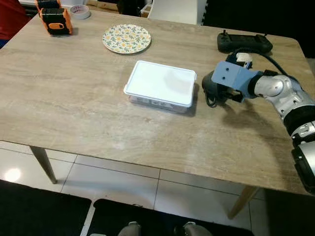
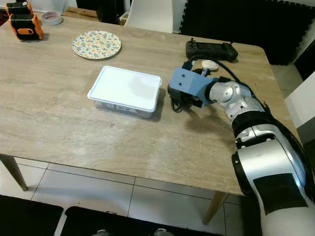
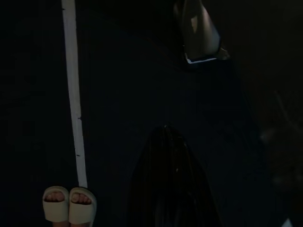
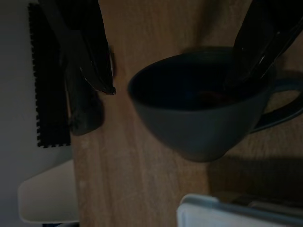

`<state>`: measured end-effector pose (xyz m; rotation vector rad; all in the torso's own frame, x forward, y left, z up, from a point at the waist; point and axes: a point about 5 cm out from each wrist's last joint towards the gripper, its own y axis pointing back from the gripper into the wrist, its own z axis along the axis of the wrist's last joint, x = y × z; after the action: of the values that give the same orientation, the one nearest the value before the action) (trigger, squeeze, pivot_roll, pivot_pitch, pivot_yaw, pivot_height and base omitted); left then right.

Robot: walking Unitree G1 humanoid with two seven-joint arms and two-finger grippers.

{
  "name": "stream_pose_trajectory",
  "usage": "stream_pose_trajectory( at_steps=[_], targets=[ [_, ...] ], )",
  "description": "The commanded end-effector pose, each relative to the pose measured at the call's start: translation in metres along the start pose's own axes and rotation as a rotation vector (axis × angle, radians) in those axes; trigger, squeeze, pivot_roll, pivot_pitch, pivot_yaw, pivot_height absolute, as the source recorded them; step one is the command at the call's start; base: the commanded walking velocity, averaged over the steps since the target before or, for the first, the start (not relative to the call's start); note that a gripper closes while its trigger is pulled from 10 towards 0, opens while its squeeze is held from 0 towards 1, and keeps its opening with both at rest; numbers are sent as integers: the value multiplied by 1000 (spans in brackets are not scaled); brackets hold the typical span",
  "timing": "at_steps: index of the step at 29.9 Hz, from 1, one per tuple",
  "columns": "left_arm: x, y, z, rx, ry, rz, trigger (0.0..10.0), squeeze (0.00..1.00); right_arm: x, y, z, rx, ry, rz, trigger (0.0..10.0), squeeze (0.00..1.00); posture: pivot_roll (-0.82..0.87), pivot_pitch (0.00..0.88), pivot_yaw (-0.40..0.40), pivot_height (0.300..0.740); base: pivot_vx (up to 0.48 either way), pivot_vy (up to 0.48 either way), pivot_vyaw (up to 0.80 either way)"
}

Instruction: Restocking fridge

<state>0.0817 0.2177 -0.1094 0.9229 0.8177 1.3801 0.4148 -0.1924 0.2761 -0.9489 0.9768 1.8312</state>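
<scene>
Straddling a dark cup [image 4: 203, 109], the right tool [image 4: 180, 61] gapes.

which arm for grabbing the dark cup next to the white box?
Right. The right gripper is open at the cup, one finger inside the rim, beside the white box. The left arm hangs low over dark floor.

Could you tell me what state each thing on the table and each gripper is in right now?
white lidded container: lid on, flat on the table.
dark cup: on its side, one finger inside.
floral plate: empty.
right gripper: open, straddling the cup's rim.
left gripper: idle, state unclear.
</scene>
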Motion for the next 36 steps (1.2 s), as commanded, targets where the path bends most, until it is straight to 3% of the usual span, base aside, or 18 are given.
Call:
stream_pose_trajectory(
  at_steps=[1,13,14,16,18,20,22,23,24,25,26,33,36],
  targets=[
    [-8,1,-10,41,5,-16,10000,0,-10,7,-8,18,-26,-24,10000,0,-49,222,-100,740,0,0,0],
    [-14,-2,-3,29,10,-25,10000,0,-33,27,-22,30,-137,-84,10000,0,-44,196,-104,740,0,0,0],
    [-14,-2,-4,30,8,-25,10000,0,-29,34,-33,19,-193,7,10000,0,-46,193,-102,740,0,0,0],
    [-14,-2,-4,32,7,-25,10000,0,-26,37,-37,9,-214,42,10000,0,-46,193,-102,740,0,0,0],
    [-13,-1,-5,38,6,-23,10000,0,-20,41,-41,-75,-362,117,10000,0,-49,190,-102,740,0,0,0],
    [-13,-1,-5,38,6,-23,10000,0,-20,41,-41,-75,-362,117,10000,0,-49,190,-102,740,0,0,0],
    [-13,-1,-6,41,5,-24,10000,0,-16,39,-37,-180,-485,144,10000,0,-52,190,-101,740,0,0,0],
    [-13,-1,-6,41,5,-24,10000,0,-16,39,-37,-180,-485,144,10000,0,-52,190,-101,740,0,0,0],
    [-14,-1,-7,42,6,-25,10000,0,-11,36,-33,-246,-573,154,10000,0,-49,193,-99,740,0,0,0],
    [-14,-1,-7,42,6,-25,10000,0,-11,36,-33,-246,-573,154,10000,0,-49,193,-99,740,0,0,0],
    [-14,-1,-7,42,6,-27,10000,0,-5,33,-33,-282,-635,163,10000,0,-49,194,-96,740,0,0,0],
    [-15,0,-10,50,-3,-34,10000,0,13,18,-33,-254,-813,88,10000,0,-56,194,-87,740,0,0,0],
    [-15,0,-9,50,-7,-34,10000,0,23,12,-33,-221,-821,86,10000,0,-57,193,-85,740,0,0,0]
  ],
)
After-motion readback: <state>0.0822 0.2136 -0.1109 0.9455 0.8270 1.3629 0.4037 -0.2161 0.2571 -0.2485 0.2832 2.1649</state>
